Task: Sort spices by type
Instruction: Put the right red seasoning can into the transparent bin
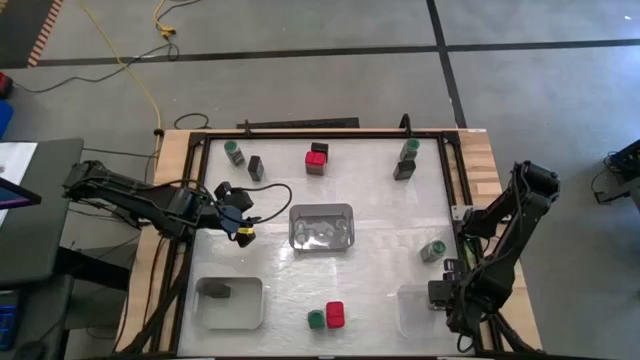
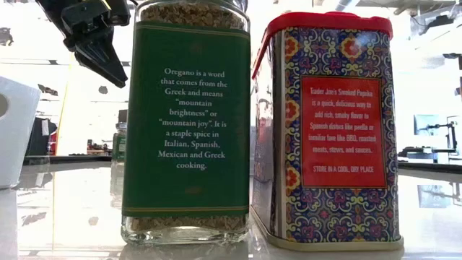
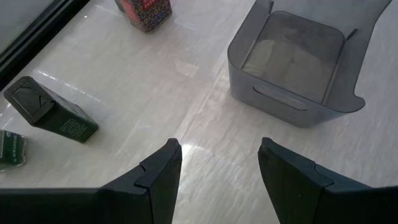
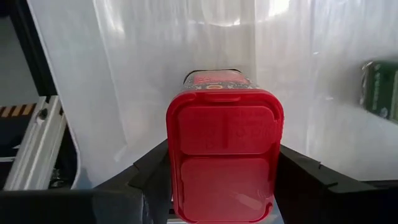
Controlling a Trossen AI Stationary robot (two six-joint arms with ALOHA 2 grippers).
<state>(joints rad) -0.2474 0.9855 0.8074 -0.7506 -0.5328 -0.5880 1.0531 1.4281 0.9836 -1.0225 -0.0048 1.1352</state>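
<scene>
My right jaws (image 4: 221,180) are holding a red-topped paprika tin (image 4: 224,155), its glossy rounded-rectangle lid facing my wrist camera and its long axis running away toward the desk (image 1: 380,215), over the clear tray (image 1: 415,310) at the near right corner. My left jaws (image 3: 217,165) are hanging half open and empty, just left of the central translucent grey tray (image 3: 289,62). Beside them a dark boxy spice container (image 3: 53,112) is standing upright. Near the front edge, a glass oregano jar (image 2: 186,123) is standing upright, touching a patterned paprika tin (image 2: 328,126).
</scene>
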